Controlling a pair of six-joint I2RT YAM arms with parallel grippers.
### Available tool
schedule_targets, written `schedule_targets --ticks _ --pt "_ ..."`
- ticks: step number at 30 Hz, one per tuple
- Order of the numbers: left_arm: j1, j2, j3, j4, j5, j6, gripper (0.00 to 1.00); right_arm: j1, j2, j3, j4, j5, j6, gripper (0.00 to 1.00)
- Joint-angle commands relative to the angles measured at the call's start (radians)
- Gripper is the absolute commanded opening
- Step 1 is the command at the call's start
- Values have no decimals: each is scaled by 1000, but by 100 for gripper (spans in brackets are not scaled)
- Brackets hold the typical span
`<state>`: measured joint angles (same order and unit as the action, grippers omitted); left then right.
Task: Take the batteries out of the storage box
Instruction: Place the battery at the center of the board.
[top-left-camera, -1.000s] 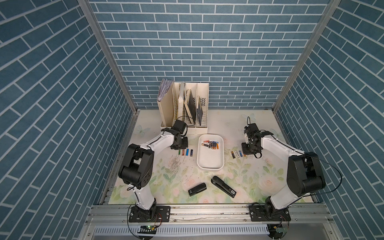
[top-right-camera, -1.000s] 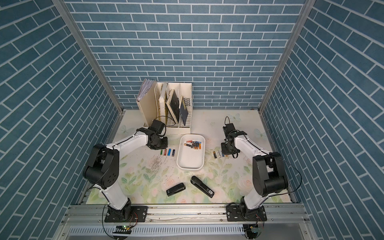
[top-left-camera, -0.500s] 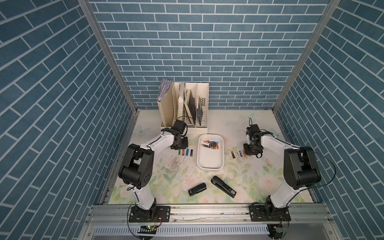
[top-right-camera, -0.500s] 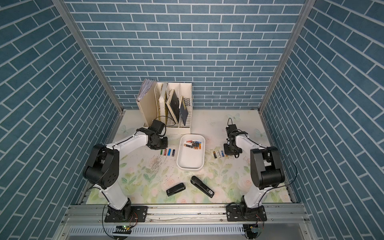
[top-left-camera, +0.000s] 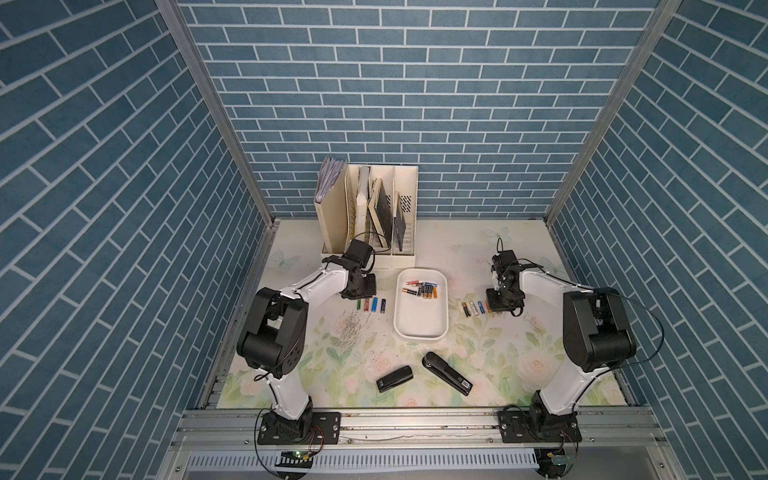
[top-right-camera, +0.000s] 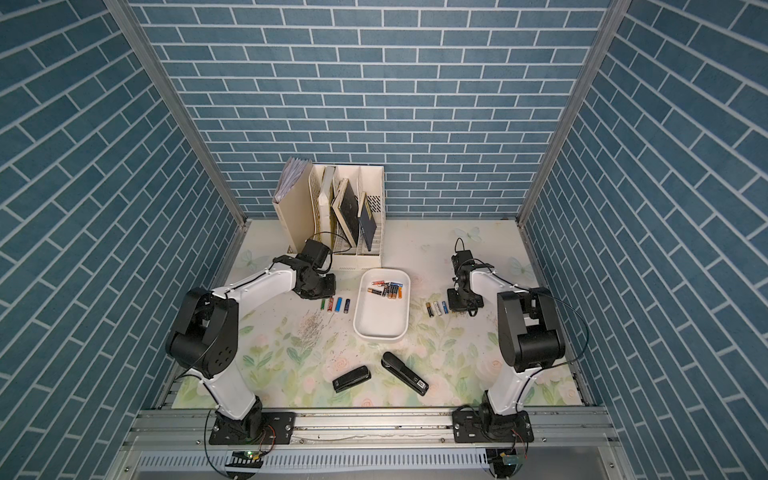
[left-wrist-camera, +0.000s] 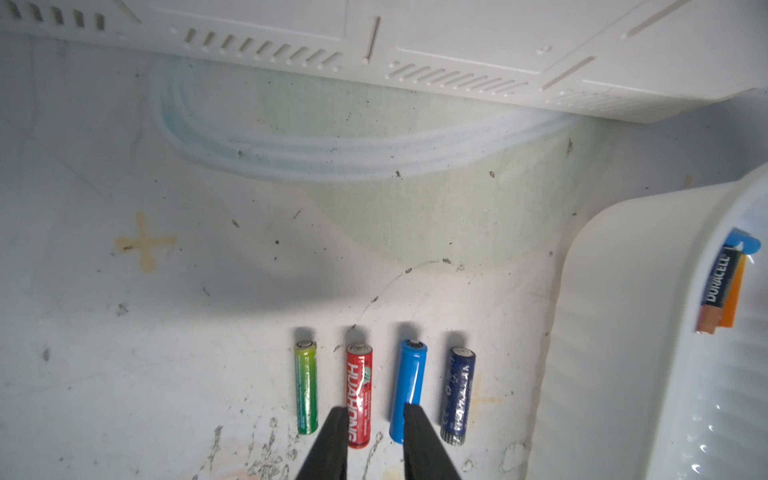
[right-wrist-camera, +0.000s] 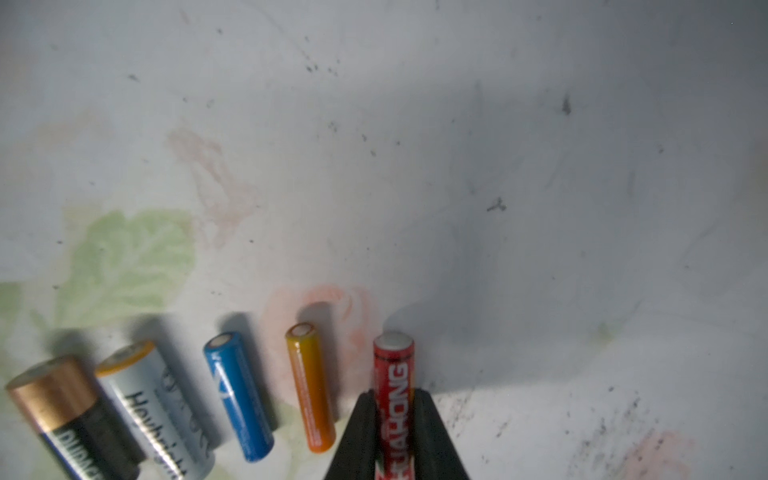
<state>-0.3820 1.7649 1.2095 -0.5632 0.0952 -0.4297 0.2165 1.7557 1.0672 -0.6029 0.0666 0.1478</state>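
floral table (top-left-camera: 498, 357) w/ storage box (top-left-camera: 419, 326), file holder (top-left-camera: 332, 224), 2 staplers (top-left-camera: 446, 372), batteries (top-left-camera: 375, 304) in rows

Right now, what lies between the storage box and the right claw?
Four batteries lie there, in both top views; the right claw grips a red battery.

Blue brick walls (top-left-camera: 395, 104); floral tabletop (top-left-camera: 457, 249); aluminium rail (top-left-camera: 415, 422).

Storage box (top-left-camera: 420, 328) sat flat in the middle of the desk (top-left-camera: 478, 257): white, shallow, round-cornered. A jumbled cluster of batteries (top-left-camera: 422, 289) lay at its far end. To its left, four lay parallel on the desk: green cell (left-wrist-camera: 306, 390), left red cell (left-wrist-camera: 358, 395), light-blue cell (left-wrist-camera: 409, 382), navy cell (left-wrist-camera: 458, 395). To its right was another row: black-and-copper cell (right-wrist-camera: 62, 415), white cell (right-wrist-camera: 153, 411), blue cell (right-wrist-camera: 239, 395), orange cell (right-wrist-camera: 311, 390), and the gripped red cell (right-wrist-camera: 392, 370), pinched in the right end effector (right-wrist-camera: 395, 401).
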Motion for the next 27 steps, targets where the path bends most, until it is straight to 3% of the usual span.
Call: schedule_targets --ticks 1,27 --pt "-4 -10 -6 -12 -3 6 29 -6 28 13 -2 -9 -36 18" --pt "-3 -21 2 -21 -9 2 29 -6 10 26 -15 -6 -33 25"
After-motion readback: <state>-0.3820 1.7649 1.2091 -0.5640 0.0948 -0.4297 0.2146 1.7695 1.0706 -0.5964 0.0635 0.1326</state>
